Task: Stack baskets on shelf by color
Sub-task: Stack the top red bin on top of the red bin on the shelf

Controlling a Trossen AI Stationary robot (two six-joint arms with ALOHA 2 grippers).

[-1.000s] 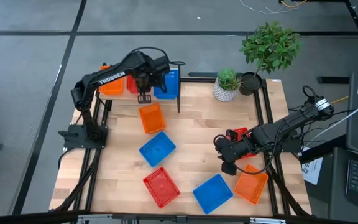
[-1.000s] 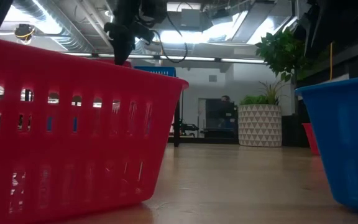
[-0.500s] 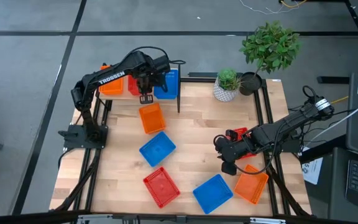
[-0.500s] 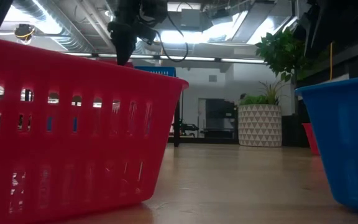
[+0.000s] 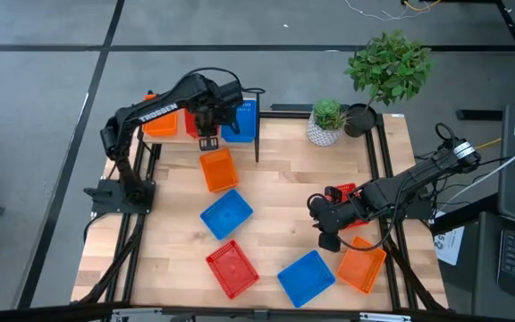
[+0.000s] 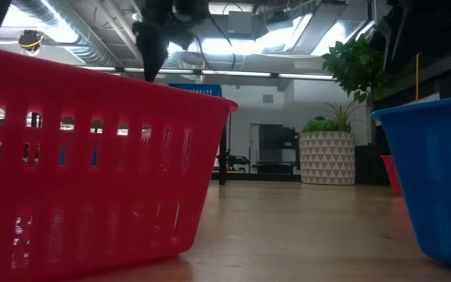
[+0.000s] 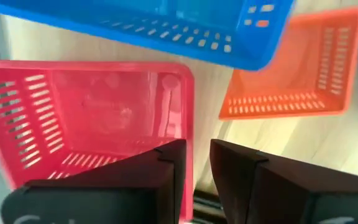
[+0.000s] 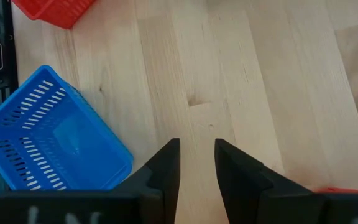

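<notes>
**A:** Where did the left gripper (image 5: 207, 140) stand?

**B:** In the upper left of the high view, at the shelf (image 5: 259, 125), just above the loose orange basket (image 5: 217, 169) on the table (image 5: 284, 197). Its wrist view showed the fingers (image 7: 166, 180) nearly together with a slim gap, holding nothing, beside the rim of the red basket (image 7: 86, 115) on the shelf, which sat between an orange one (image 5: 159, 123) and a blue one (image 5: 240, 121).

**B:** And the right gripper (image 5: 322, 224)?

**A:** It waited right of centre, fingers (image 8: 166, 165) a little apart and empty over bare wood.

**B:** So what would the next pickup want?

**A:** Probably that nearby orange basket: open wider, straddle one mesh wall squarely, lift level, and clear the shelf's black upright before nesting it on the matching orange. Five others lay lower in the frame, including a red basket (image 5: 232, 268) and blue baskets (image 5: 226, 213) (image 5: 307, 275).
</notes>
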